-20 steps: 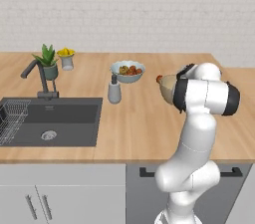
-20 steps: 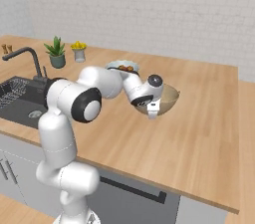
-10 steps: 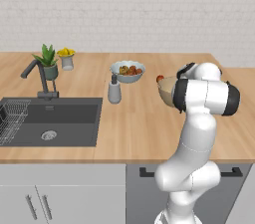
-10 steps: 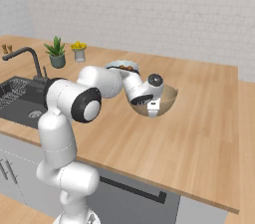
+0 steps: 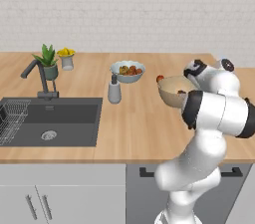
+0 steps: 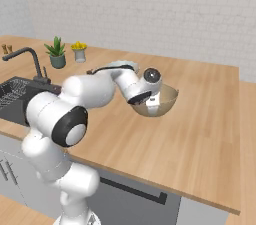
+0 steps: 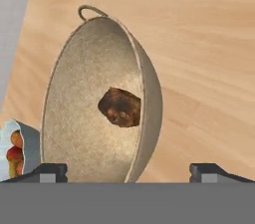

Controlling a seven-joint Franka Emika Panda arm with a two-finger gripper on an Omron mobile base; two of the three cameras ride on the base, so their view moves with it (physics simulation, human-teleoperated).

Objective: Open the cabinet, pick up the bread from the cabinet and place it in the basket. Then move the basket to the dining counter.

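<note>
Well apart from every dining counter (image 6: 200, 134) edge: basket (image 7: 84, 103), bread (image 7: 120, 107).

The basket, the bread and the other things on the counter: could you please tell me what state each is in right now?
basket: at the gripper, low over the dining counter; whether it touches the wood, I cannot tell.
bread: inside the basket.
gripper: at the basket's near rim; grip hidden.
fruit bowl: upright on the counter, holding fruit.
soap bottle: upright beside the sink.
sink: no dishes in the basin, rack at its left end.

Basket (image 5: 172, 91) partly behind arm; claw (image 7: 128, 170) grip unclear.
</note>
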